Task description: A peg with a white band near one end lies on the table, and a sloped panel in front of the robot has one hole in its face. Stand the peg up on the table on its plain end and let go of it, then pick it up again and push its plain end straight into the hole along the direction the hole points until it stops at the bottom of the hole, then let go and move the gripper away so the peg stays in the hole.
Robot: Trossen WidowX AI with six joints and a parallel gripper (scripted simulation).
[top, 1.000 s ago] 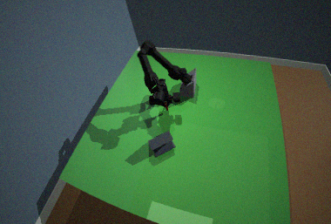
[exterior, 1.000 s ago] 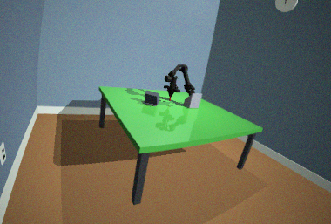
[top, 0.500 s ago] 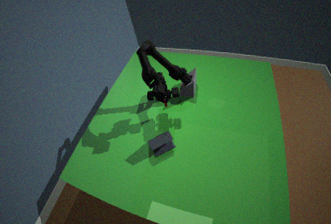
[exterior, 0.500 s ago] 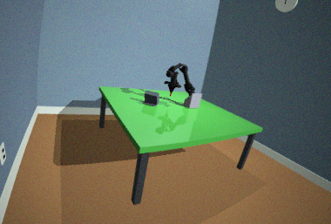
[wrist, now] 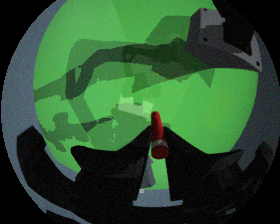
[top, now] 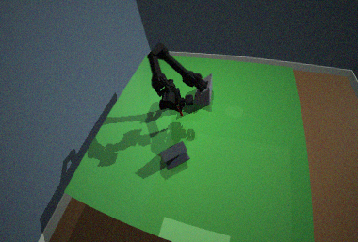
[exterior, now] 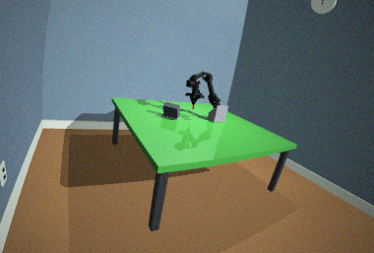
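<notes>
I have the gripper pinching the red peg, which hangs below it over the green counter, long axis near upright. In the wrist view, the sloped panel sits at the bottom, partly hidden between the fingers.
</notes>
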